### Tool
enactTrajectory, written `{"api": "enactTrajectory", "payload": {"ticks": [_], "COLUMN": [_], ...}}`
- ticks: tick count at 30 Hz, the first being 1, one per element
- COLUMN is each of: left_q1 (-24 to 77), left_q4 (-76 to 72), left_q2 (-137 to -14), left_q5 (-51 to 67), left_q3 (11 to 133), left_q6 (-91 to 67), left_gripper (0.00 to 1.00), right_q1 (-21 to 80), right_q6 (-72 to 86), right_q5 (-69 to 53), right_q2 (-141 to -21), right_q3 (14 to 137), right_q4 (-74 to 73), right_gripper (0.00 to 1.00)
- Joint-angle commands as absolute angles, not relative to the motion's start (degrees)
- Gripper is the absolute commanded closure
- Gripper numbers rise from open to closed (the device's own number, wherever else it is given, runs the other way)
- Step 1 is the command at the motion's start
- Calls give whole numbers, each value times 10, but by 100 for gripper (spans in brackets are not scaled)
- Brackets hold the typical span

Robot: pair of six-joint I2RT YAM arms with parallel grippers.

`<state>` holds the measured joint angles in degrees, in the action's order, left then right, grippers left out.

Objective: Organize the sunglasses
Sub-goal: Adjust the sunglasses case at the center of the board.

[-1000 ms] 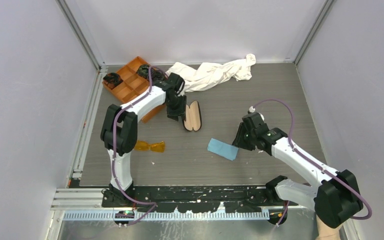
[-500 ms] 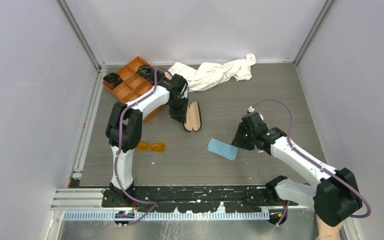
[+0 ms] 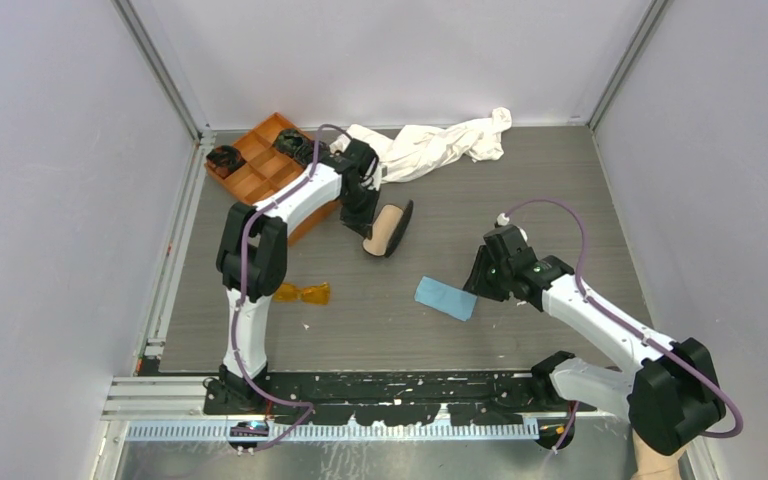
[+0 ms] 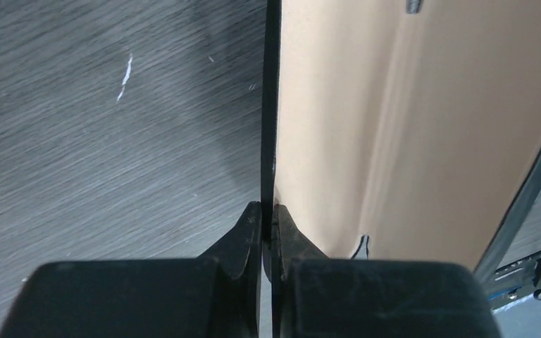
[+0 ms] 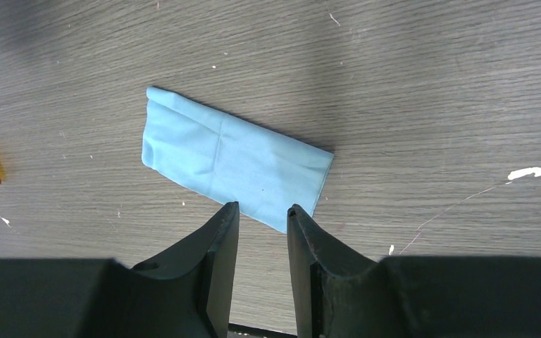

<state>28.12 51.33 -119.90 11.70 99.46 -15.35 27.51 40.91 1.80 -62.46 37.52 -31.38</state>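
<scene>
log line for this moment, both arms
left gripper: shut on glasses case rim | right gripper: open by blue cloth | sunglasses: untouched, outside case

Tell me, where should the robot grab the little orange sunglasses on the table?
Probably at the narrow bridge between the two lenses of the translucent orange-amber sunglasses, coming straight down from above. They lie flat on the grey table with their long side running left to right, so a pinch across the thin middle, front to back, should fit.
</scene>
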Motion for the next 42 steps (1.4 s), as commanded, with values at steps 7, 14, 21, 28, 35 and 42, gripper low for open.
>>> {"api": "enactTrajectory", "payload": {"ticks": [7,14,21,28,35,42], "left_q1": [320,408,468,499,504,504], "left_q4": [509,438,315,226,255,342], "left_q2": [-1134,-1115,-1086,-1056,-1028,-993], "left_q5": [-71,-306,-443,-480,-455,-390], "left_q3": [971,904,818,753,776,843], "left_q6": [-34,-3,39,71,57,-11], "left_gripper": [100,100,100,78,58,57], "right_q1": [273,274,274,274,273,271], "right_q6": [414,413,415,416,412,419], "right_q5": [17,8,8,8,8,36], "right_q2": [-616,-630,-620,-609,-612,-591], "right_q3": [364,366,354,344,353,359], "right_q4": [-292,-282,-278,-280,-282,-300], "right_gripper": [62,62,62,62,63,62]}}
